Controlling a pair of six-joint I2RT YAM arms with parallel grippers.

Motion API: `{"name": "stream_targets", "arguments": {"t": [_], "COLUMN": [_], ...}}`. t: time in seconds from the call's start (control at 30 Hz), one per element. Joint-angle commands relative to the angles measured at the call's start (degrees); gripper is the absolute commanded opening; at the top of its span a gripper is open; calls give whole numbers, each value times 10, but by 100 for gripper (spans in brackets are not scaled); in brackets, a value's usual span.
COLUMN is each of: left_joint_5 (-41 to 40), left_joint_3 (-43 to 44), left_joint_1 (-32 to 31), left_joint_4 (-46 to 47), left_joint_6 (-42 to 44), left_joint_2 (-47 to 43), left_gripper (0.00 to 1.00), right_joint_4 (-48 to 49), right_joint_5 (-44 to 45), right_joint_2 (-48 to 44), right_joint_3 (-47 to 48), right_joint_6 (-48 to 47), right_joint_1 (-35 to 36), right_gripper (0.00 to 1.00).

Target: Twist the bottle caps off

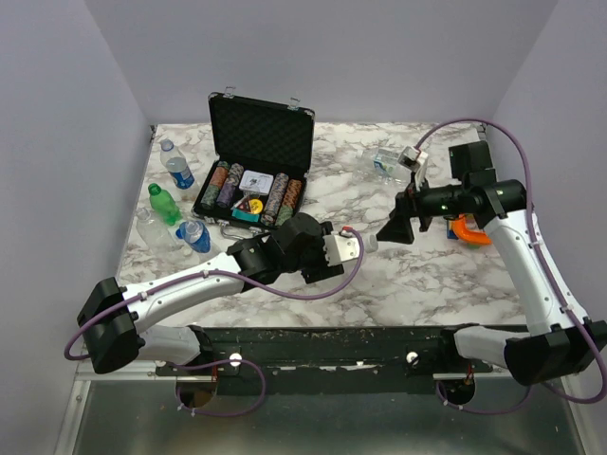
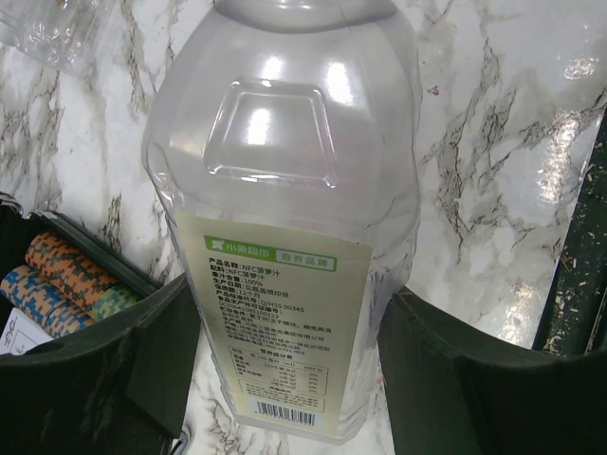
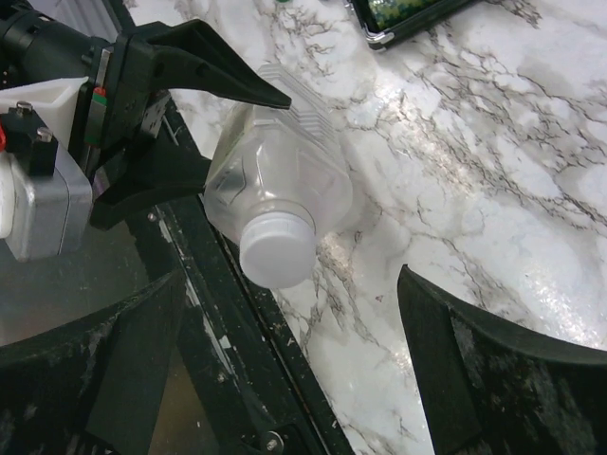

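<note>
Sideways, left tool point(image 2: 289, 313) grips clear faceted bottle point(image 2: 285, 171), white cap point(image 3: 277, 251).

The table point(image 1: 446, 284) has a white marble-pattern top with grey and brownish veins, glossy enough to throw back soft patches of light (clearest in the right wrist view). Plain pale walls, faintly lilac, close it in on three sides: a back wall point(image 1: 332, 47), a left wall point(image 1: 57, 142) and a right wall point(image 1: 560, 85). Along the table's near edge runs a black strip point(image 1: 332, 346), scuffed and speckled with pale marks. Below it lies a dull grey metal sheet point(image 1: 332, 422). The light is even, the shadows soft.
</note>
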Motion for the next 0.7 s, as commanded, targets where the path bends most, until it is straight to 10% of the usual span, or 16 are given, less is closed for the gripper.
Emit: {"name": "stream_targets", "arguments": {"t": [0.0,0.33,0.67], "left_joint_5": [-7,-17,-15], "left_joint_3": [3,7,9], "left_joint_1": [-4,-4,-4], "left_joint_4": [13,13,11], "left_joint_6": [-7,-16,-20], "left_joint_2": [-5,-1,-2], "left_gripper": [0,0,0], "right_joint_4": [-20,-26,-48], "right_joint_5": [44,89,76], "right_joint_2": [33,69,94], "right_joint_3": [25,9,26], "right_joint_6": [-4,-11,-26], "right_joint_1": [46,104,123], "right_gripper": [99,92,59]}}
